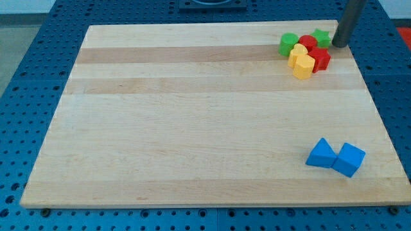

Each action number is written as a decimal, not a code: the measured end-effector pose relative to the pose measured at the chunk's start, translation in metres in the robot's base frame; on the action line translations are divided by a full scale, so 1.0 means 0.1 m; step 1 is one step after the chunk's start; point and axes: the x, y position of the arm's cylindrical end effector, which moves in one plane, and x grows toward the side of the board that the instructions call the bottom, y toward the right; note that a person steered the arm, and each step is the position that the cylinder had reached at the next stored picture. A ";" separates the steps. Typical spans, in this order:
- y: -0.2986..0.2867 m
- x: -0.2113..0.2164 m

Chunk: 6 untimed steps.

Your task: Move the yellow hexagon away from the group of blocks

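A tight group of blocks sits near the board's top right corner. It holds two yellow blocks, one (298,52) just above and left of the other (304,66); I cannot tell which one is the hexagon. A green block (288,43) is at the group's left, a green star (321,36) at its top right, and two red blocks (309,43) (320,58) lie between and to the right. My tip (338,45) stands just right of the green star, on the far side of the group from the yellow blocks.
Two blue blocks lie side by side near the bottom right of the wooden board (192,128): a triangle-like one (320,154) and a cube (350,159). The board's top and right edges run close to the group.
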 end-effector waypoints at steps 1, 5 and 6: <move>0.00 -0.08; -0.26 -0.47; -0.32 -0.33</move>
